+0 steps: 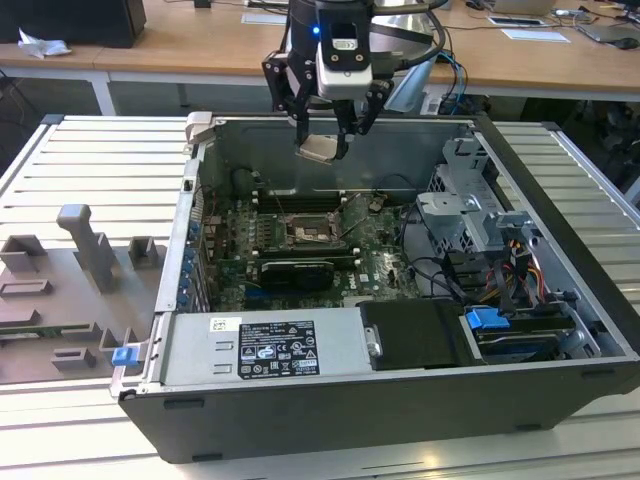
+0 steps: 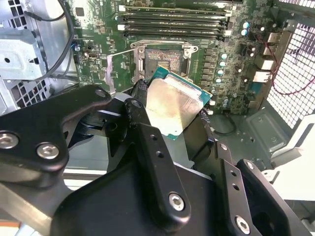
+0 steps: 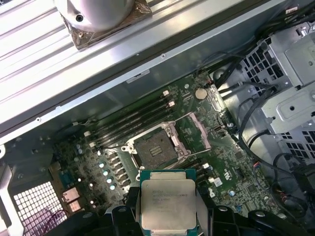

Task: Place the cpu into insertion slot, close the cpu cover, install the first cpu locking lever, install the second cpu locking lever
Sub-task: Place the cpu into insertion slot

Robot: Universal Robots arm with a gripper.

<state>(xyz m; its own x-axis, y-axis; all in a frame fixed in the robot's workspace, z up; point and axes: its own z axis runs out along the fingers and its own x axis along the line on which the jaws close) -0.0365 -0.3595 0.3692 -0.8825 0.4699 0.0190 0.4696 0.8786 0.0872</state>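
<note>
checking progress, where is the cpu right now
The cpu is held in the gripper, raised above the open computer case at the exterior view's top centre, clear of the empty insertion slot on the motherboard below.

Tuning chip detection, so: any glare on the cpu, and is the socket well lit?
Second wrist view: warm glare washes across the cpu lid. First wrist view: cpu evenly lit, insertion slot free of hard shadow. Exterior view: case interior dim, slot in shade.
</note>
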